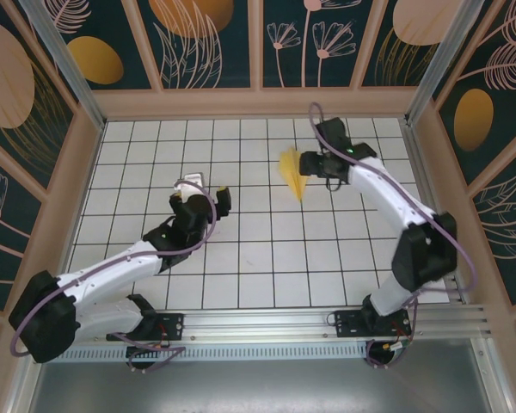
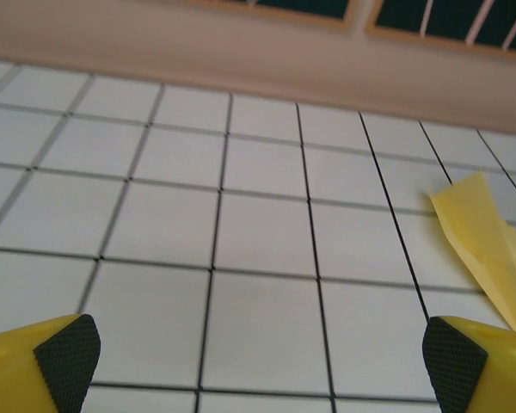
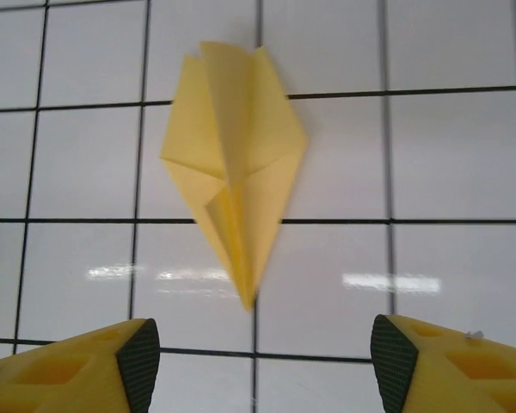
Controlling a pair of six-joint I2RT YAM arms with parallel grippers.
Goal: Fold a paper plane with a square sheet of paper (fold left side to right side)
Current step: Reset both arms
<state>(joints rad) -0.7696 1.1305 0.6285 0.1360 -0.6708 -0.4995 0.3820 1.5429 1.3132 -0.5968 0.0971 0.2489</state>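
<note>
White tiles ruled with dark lines make up the table [image 1: 241,258], which is bounded at the far side by a pale wooden wall [image 1: 258,101]. The left arm [image 1: 112,275] is stretched low across the near left of the table. The right arm [image 1: 387,194] is reached further out, toward the far middle.

The left gripper [image 1: 205,191] is held above bare tiles, well apart from the paper. In its wrist view the left gripper [image 2: 260,357] is seen spread wide, with nothing between its black pads [image 2: 64,357].

The right gripper [image 1: 308,165] is placed just beside the paper at the far middle of the table. In its wrist view the right gripper [image 3: 267,353] is seen parted, with bare tile between its pads [image 3: 142,366], and nothing is grasped.

The plane [image 3: 236,163] is laid on the tiles, released, just ahead of the parted right fingers and clear of both. Its point is turned toward that gripper and its wide tail away. A centre crease is seen along its length. From above, the plane [image 1: 292,172] appears to sit very close to the right fingertips, though contact cannot be judged there. One yellow end of the plane [image 2: 490,249] is also caught at the right edge of the left wrist view.
</note>
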